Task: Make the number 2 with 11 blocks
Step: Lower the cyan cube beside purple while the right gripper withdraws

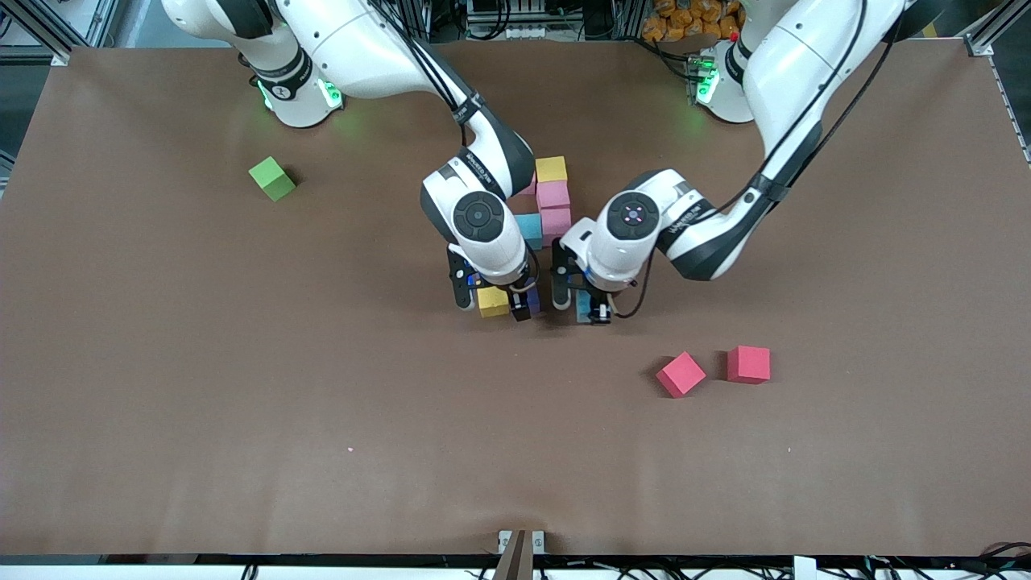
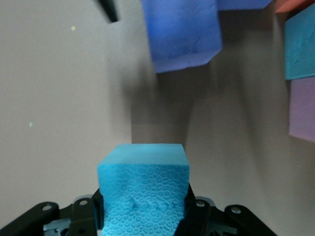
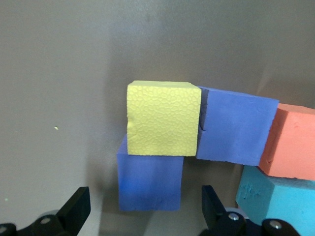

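Note:
A column of blocks lies mid-table: a yellow block (image 1: 551, 169), two pink blocks (image 1: 552, 194), (image 1: 556, 219) and a light blue block (image 1: 529, 228). Nearer the front camera are another yellow block (image 1: 492, 300) (image 3: 164, 118), two purple blocks (image 3: 237, 125), (image 3: 150, 182) and an orange block (image 3: 290, 142). My right gripper (image 1: 491, 302) (image 3: 145, 211) hangs open over the yellow and purple blocks, its fingers clear of the purple block on both sides. My left gripper (image 1: 590, 310) (image 2: 142, 206) is shut on a light blue block (image 2: 142, 191) (image 1: 583, 304), low over the table beside that group.
A green cube (image 1: 272, 178) lies toward the right arm's end of the table. Two crimson-red cubes (image 1: 681, 374), (image 1: 748, 364) lie nearer the front camera, toward the left arm's end. The two arms' wrists hang close together above the blocks.

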`<move>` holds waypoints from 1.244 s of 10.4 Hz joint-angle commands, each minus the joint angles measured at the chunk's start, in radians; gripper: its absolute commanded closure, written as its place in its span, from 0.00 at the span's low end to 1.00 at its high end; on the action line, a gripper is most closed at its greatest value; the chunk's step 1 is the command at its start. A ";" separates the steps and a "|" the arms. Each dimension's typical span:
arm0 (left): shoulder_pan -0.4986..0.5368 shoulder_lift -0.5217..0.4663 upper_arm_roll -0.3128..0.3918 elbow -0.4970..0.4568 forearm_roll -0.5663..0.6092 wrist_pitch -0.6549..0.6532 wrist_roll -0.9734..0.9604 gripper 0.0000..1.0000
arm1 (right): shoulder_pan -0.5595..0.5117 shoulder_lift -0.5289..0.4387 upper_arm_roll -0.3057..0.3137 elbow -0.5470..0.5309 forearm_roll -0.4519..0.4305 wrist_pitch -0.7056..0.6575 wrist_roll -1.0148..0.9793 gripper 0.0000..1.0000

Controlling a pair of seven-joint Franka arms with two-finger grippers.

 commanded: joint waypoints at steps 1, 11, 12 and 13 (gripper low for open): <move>-0.022 0.018 0.003 0.021 0.024 -0.010 -0.014 0.85 | -0.022 -0.049 -0.005 -0.012 -0.020 -0.036 0.010 0.00; -0.220 0.089 0.122 0.112 0.019 -0.008 -0.030 0.87 | -0.449 -0.215 0.001 -0.015 -0.019 -0.342 -0.869 0.00; -0.227 0.098 0.124 0.124 0.019 -0.008 -0.030 0.87 | -0.489 -0.216 0.001 -0.015 -0.019 -0.367 -1.003 0.00; -0.231 0.099 0.124 0.124 0.019 -0.008 -0.030 0.86 | -0.525 -0.230 0.001 -0.021 -0.020 -0.401 -1.110 0.00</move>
